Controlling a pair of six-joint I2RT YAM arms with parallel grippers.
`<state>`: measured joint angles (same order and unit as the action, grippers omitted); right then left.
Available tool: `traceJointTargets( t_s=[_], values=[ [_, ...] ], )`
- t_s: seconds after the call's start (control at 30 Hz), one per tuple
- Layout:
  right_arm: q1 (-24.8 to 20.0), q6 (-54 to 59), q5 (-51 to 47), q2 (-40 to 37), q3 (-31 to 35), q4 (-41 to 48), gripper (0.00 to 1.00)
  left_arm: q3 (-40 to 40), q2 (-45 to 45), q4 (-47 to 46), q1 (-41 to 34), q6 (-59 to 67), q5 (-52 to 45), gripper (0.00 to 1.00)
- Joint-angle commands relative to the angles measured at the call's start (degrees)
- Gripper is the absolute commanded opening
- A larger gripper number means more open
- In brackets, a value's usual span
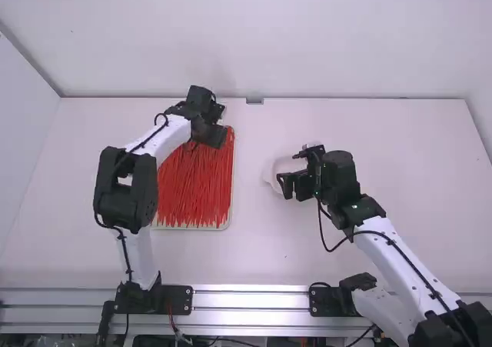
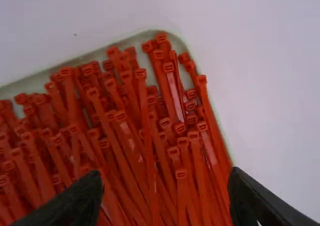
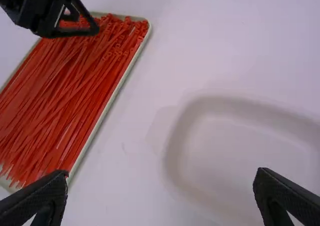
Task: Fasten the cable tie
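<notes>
Left gripper (image 2: pixel 165 198), fingers spread wide, hangs over the orange cable ties (image 2: pixel 125 136) heaped in the flat tray (image 2: pixel 30 80). Right gripper (image 3: pixel 160 201), fingers apart too, sits above the white dish (image 3: pixel 200 105) beside it.

A white table (image 1: pixel 369 131) is seen, bounded by pale walls at the far side and on the left. Two things are set directly on it. Left of the middle, a pale flat tray (image 1: pixel 192 226) with rounded corners is laid lengthwise from near to far — it is packed with red cable ties (image 1: pixel 196 181) running along its length. Just right of the middle, apart from the tray, a shallow white dish (image 3: pixel 235 151) is placed. A small grey tab (image 1: pixel 254 99) is fixed at the table's far edge.
</notes>
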<state>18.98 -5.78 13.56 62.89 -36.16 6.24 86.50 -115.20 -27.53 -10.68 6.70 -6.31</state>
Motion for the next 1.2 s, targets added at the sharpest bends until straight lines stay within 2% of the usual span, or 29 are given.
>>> traceJointTargets(
  t_s=[0.0, 0.1, 0.6, 1.17],
  values=[
    [-0.6, 0.2, 0.2, 0.4, -1.7, 0.3, 0.99, -1.9, -1.1, 0.9, 0.2, -1.3, 0.3, 0.63],
    [-1.1, 0.0, 0.2, 0.4, -1.7, 0.5, 0.99, -4.4, -1.1, 2.4, 0.3, -1.3, -0.3, 0.55],
    [-1.0, 0.2, 0.2, 0.4, -1.7, 0.3, 0.99, -10.6, -1.1, 9.3, -0.2, -3.1, -0.3, 0.54],
    [-0.7, 0.0, 0.1, 0.4, -1.7, 0.5, 0.99, -13.2, -1.1, 13.0, -0.6, -4.0, -1.5, 0.49]
  ],
)
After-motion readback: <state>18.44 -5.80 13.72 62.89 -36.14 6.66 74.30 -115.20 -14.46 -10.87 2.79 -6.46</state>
